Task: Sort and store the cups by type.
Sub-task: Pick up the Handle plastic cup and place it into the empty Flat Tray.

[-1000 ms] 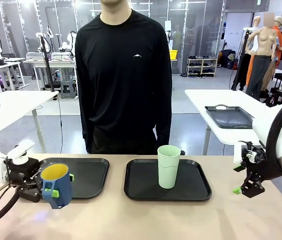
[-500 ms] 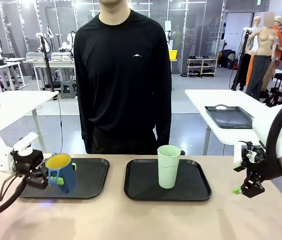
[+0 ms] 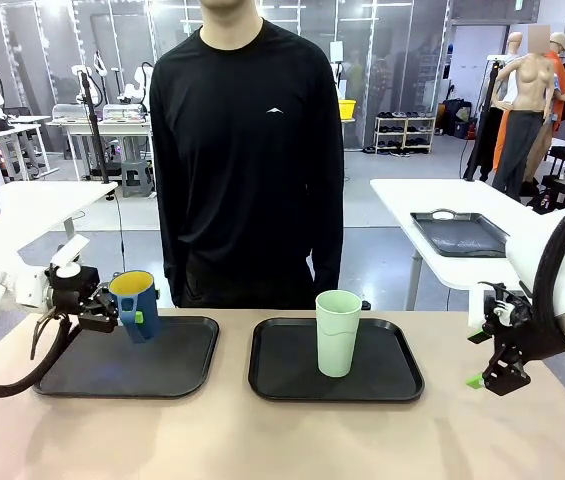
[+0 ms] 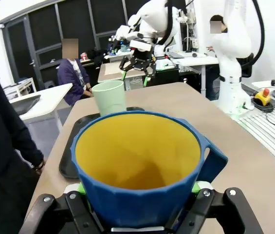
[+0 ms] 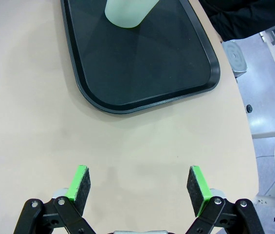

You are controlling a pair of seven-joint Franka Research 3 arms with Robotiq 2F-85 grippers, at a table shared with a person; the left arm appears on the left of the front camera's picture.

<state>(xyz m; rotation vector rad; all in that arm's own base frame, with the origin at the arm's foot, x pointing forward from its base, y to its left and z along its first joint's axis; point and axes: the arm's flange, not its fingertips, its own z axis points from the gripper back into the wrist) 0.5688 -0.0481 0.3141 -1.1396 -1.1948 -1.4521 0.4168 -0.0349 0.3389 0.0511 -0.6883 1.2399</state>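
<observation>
Left wrist view is showing the left jaws (image 4: 139, 195) clamping the dark blue mug (image 4: 139, 170) from both sides, green pads (image 4: 196, 187) pressing against its wall just under the rim, the yellow inside facing the camera and the handle sticking out to the picture's right. From the front, those jaws (image 3: 130, 312) are holding the mug (image 3: 137, 303) in the air, tilted, above the far edge of the left tray (image 3: 177, 360), clear of the tray's surface. Right of the left tray, just beside it, the right tray (image 3: 392, 375) is carrying the mint-green tumbler (image 3: 338, 333), which is standing upright near its middle. The right jaws (image 5: 139, 187) are standing wide apart with nothing between them, hovering over bare counter (image 5: 25, 122), well to the right of the left tray and beyond the right tray's outer edge; in the front view they (image 3: 484, 380) are hanging low beside that tray. A person (image 3: 249, 150) in a black top is standing behind the counter, past both trays.
</observation>
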